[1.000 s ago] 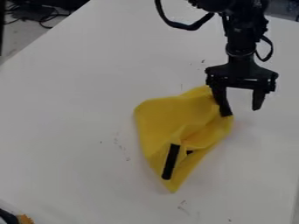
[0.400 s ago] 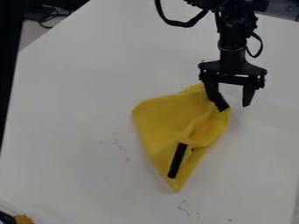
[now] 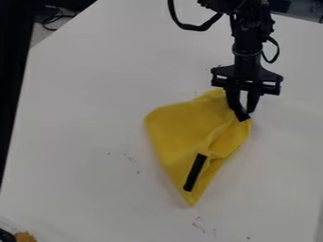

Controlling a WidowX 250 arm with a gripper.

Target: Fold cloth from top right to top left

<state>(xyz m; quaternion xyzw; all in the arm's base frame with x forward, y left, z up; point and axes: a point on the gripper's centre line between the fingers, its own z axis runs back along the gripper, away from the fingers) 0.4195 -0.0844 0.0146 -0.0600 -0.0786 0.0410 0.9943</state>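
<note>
The black gripper (image 3: 247, 115) is at the upper right edge of the yellow cloth (image 3: 180, 127). Its fingertips are coming together at the cloth's right corner, not yet shut. The left finger lies over the yellow fabric, and the right one is just outside it. The cloth is crumpled, broad at its upper left and narrowing to a point at the bottom, with creases running down from the gripper. A black strip (image 3: 195, 172) lies on its lower part.
The white table (image 3: 82, 123) surrounds the cloth. A dark vertical shape (image 3: 14, 80) stands along the left edge of the view. At the bottom left corner is a small orange-brown thing (image 3: 25, 237) beside something black.
The gripper has moved left and slightly up, and its fingers have drawn closer together at the cloth's edge. The cloth's lower part and black strip have shifted slightly right. The dark shape at left covers more.
</note>
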